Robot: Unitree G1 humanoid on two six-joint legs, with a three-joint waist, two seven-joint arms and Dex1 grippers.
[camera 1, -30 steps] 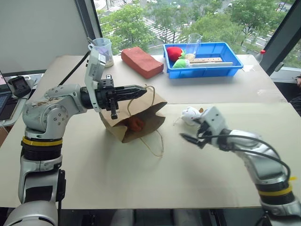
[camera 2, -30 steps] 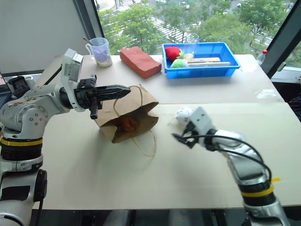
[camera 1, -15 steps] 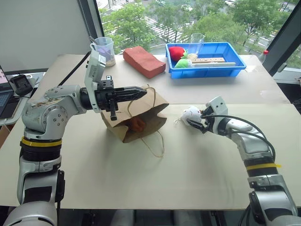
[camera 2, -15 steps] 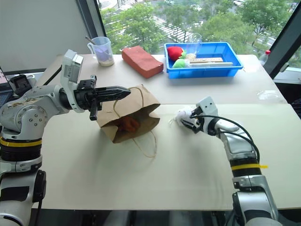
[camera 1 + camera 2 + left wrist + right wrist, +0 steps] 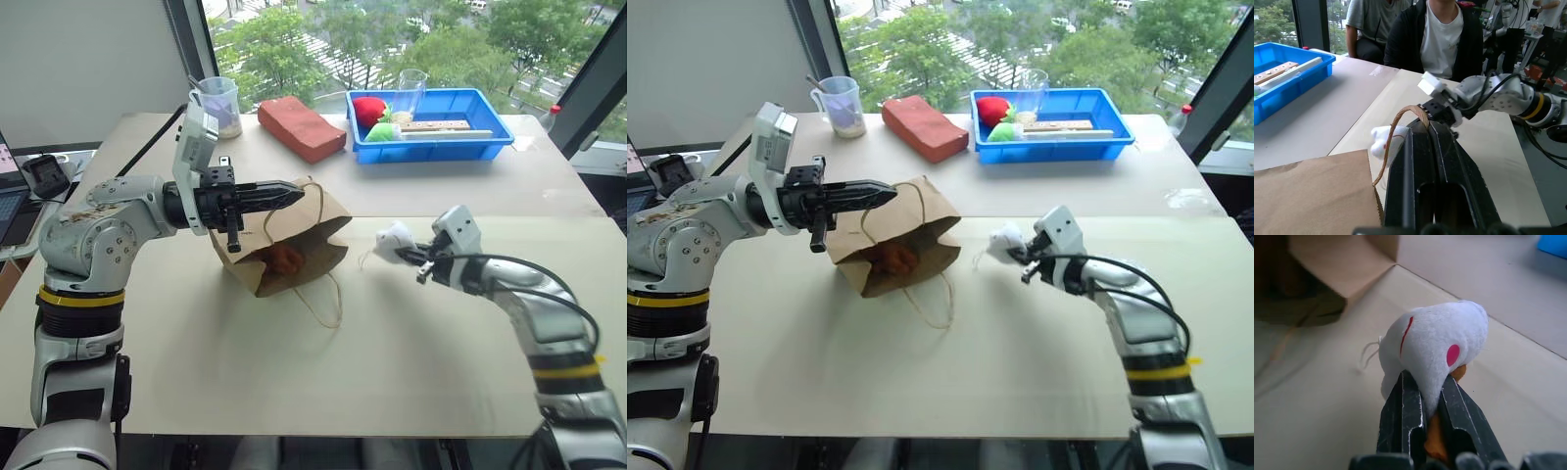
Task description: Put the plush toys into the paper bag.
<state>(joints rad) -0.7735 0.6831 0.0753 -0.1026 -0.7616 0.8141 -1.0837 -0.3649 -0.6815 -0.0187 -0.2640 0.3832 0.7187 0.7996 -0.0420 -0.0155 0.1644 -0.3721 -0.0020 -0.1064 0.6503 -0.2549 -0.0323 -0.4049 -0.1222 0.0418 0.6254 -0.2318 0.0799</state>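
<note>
Jaws of the right gripper (image 5: pixel 1422 396) clamp the white plush toy (image 5: pixel 1435 350) at frame centre; left gripper (image 5: pixel 284 193) pinches the paper bag (image 5: pixel 284 240) handle (image 5: pixel 1400 128).

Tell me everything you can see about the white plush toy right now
The white plush toy is small, round and fuzzy, with a pink dot, a thin red stitched line, an orange-tan part underneath and a thin pale thread trailing off it. The right gripper is shut on its underside, holding it by the tan table, right of the paper bag. Whether it still touches the table is unclear.
</note>
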